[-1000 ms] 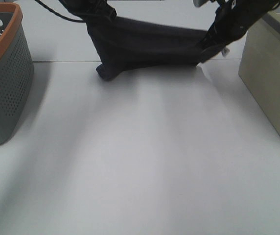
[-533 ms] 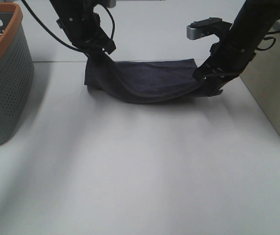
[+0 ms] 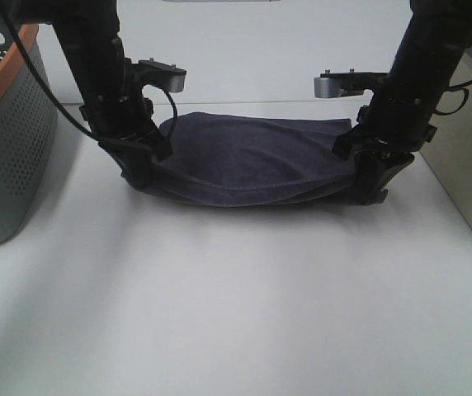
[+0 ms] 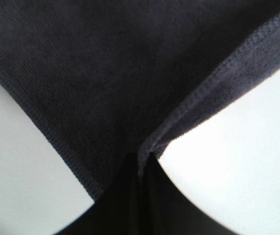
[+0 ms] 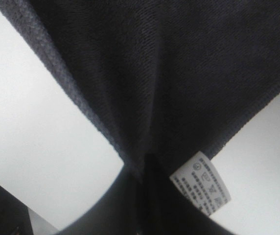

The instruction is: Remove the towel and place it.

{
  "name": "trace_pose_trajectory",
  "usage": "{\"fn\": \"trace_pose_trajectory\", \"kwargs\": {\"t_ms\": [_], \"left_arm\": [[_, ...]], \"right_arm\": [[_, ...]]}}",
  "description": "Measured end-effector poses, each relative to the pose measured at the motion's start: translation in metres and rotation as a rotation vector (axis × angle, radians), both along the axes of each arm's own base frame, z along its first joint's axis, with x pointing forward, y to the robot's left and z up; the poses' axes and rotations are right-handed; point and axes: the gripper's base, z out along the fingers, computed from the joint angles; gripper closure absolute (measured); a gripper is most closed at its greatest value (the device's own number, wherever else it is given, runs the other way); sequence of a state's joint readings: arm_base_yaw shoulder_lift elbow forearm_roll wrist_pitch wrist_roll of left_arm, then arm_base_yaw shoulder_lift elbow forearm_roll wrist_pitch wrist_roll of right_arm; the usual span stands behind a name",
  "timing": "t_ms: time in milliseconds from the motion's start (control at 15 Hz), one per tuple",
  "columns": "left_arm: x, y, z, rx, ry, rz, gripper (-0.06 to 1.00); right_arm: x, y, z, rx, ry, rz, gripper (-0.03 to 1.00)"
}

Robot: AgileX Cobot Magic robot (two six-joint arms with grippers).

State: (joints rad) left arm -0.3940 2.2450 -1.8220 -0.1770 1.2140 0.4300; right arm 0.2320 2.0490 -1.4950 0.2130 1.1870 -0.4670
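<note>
Left pincer [image 3: 143, 167] clamps towel [image 3: 252, 161] corner centre-left, right pincer [image 3: 373, 180] clamps opposite corner centre-right; middle sags to bench [image 3: 236, 313].

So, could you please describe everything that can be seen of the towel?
The towel is dark navy-grey terry cloth with a stitched hem and a small white printed tag at the corner held by the right gripper. It is spread wide between both grippers: the left gripper pinches the other end. Its middle sags in soft folds and seems to rest on the white table.
</note>
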Motion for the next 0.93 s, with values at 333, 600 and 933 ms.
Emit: {"fn": "trace_pose_trajectory", "kwargs": {"t_ms": [333,600,933], "left_arm": [[-0.026,0.011,-0.014,0.036,0.089,-0.054,0.94],[-0.027,0.011,-0.014,0.037,0.091,-0.062,0.94],[-0.037,0.019,-0.029,0.085,0.139,-0.092,0.94]], "right_arm": [[-0.018,0.0,-0.023,0.01,0.128,-0.027,0.94],[-0.03,0.004,-0.032,0.064,0.202,-0.066,0.94],[-0.032,0.007,-0.033,0.096,0.22,-0.088,0.94]]}}
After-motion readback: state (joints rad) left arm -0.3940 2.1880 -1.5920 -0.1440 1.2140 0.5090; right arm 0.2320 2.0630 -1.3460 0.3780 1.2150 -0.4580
